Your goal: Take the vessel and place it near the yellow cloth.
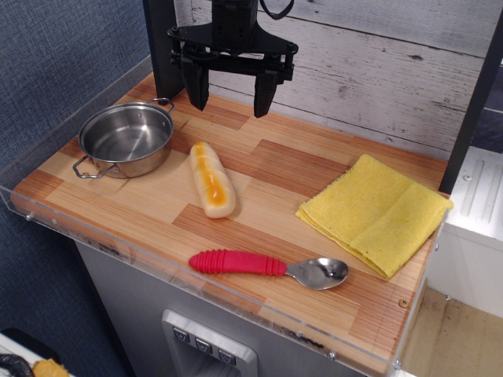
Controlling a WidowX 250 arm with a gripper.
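The vessel (126,139) is a small shiny steel pot with two wire loop handles, standing upright and empty at the left of the wooden table. The yellow cloth (376,213) lies folded at the right side of the table. My gripper (230,96) hangs at the back of the table, above the surface, with its two black fingers spread open and nothing between them. It is behind and to the right of the pot, well apart from it.
A bread roll (212,179) lies just right of the pot. A red-handled metal spoon (267,266) lies near the front edge. A clear rim (157,259) runs along the table's front and left. A plank wall stands behind.
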